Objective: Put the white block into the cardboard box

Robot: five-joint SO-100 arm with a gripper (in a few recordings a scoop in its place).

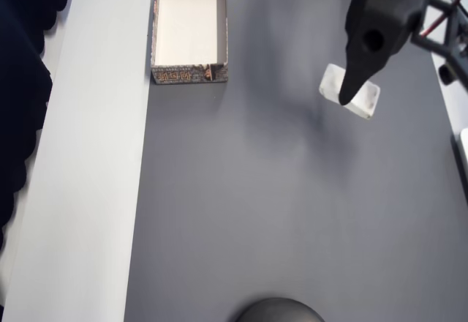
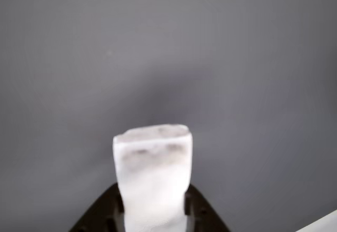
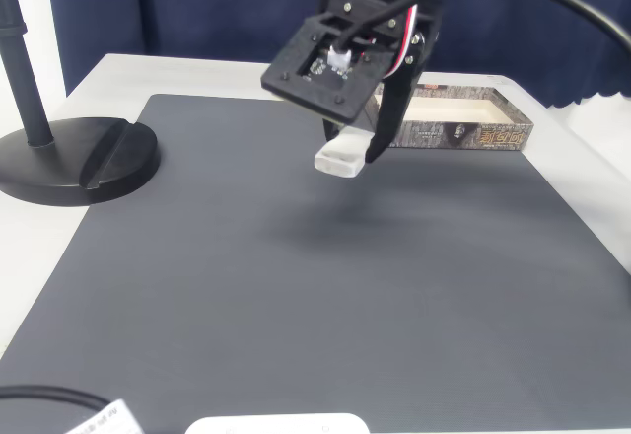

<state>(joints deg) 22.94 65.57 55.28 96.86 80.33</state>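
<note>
The white block [image 1: 365, 96] hangs in the air over the dark grey mat, clamped between the black fingers of my gripper [image 1: 349, 95]. In the fixed view the white block [image 3: 340, 155] is lifted clear of the mat, casting a faint shadow below, and my gripper [image 3: 367, 150] is shut on it. The wrist view has the white block [image 2: 154, 171] sticking out from between the fingers. The cardboard box [image 1: 189, 75] lies open-topped at the upper left of the overhead view, well away from the block; in the fixed view the cardboard box [image 3: 463, 135] sits behind the arm at the mat's far edge.
A dark grey mat [image 1: 292, 205] covers the white table [image 1: 88, 154]. A round black stand base [image 3: 74, 158] with a pole sits at the left in the fixed view. A white object [image 3: 276, 424] and a cable lie at the near edge.
</note>
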